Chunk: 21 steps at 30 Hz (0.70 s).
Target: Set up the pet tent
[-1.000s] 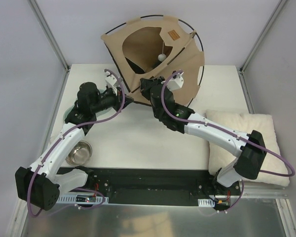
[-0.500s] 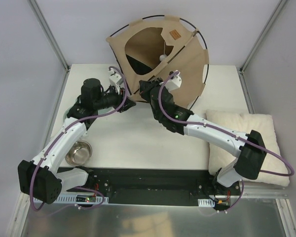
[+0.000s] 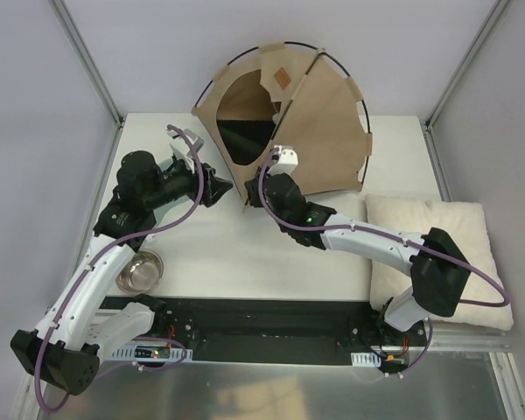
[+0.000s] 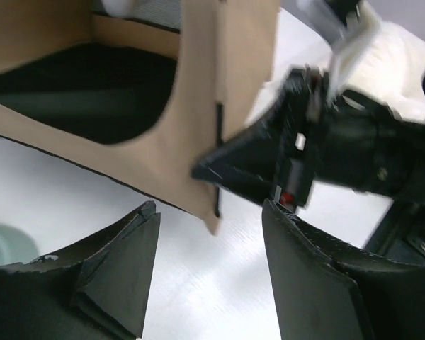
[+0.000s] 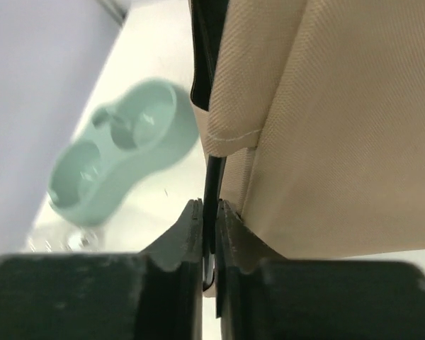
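Left gripper (image 3: 219, 188) — jaws spread, holding nothing, just beside the near corner of the pet tent (image 3: 319, 122). Right gripper (image 5: 211, 209) — jaws pinching its thin black pole (image 5: 212, 173). The tent is far-middle, its near corner held up off the surface (image 3: 245, 254); cushion (image 3: 455, 236) to its right.

White bench (image 3: 245, 254) inside a plain booth. Pale grey back wall (image 3: 157, 52), with grey side panels on both sides. Slanted aluminium frame posts at the left (image 3: 87, 61) and right (image 3: 468, 61) back corners. Black mounting strip (image 3: 271, 319) runs along the near edge, with a brushed metal sheet (image 3: 271, 389) below it. Light is soft and even, shadows faint.
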Tool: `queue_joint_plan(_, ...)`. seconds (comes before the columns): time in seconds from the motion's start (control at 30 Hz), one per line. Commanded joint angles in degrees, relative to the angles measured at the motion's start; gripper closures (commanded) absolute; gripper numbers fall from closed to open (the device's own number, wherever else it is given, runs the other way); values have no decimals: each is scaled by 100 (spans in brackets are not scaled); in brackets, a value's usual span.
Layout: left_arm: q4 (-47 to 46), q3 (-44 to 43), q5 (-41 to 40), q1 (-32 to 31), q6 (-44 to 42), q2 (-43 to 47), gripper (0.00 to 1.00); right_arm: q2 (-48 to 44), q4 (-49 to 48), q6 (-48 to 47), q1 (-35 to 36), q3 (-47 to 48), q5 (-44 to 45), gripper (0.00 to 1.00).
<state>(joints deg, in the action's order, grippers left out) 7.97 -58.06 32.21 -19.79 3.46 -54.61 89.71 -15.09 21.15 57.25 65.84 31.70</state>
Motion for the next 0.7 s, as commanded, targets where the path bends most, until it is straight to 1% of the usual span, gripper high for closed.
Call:
queue_joint_plan(0.0,29,-100,-1294,28,22,56,38,-129,426,-805,-12,-282,-1034,81)
queue_joint_plan(0.03,38,-117,-1452,19,40,38,37,-199,593,-814,-4,-361,-1009,74)
queue_joint_plan(0.1,47,-153,-1707,19,101,-32,34,-462,936,-788,22,-528,-798,52)
queue_joint_plan(0.13,56,-153,-1787,28,111,-67,34,-646,1112,-788,23,-607,-728,45)
queue_joint_plan(0.23,56,-170,-1998,28,111,-129,29,-1243,1544,-787,31,-783,-604,26)
queue_joint_plan(0.3,56,-196,-2218,28,119,-173,26,-1595,1991,-796,40,-827,-665,17)
queue_joint_plan(0.4,56,-240,-2464,28,93,-208,21,-2035,2527,-805,31,-784,-718,11)
queue_joint_plan(0.5,56,-258,-2631,28,75,-217,19,-2317,2844,-919,23,-696,-779,7)
queue_joint_plan(0.6,56,-293,-2711,46,67,-252,17,-2336,3134,-946,-4,-617,-666,1)
queue_joint_plan(0.67,56,-328,-2720,46,75,-322,17,-2213,3459,-824,-21,-599,-596,1)
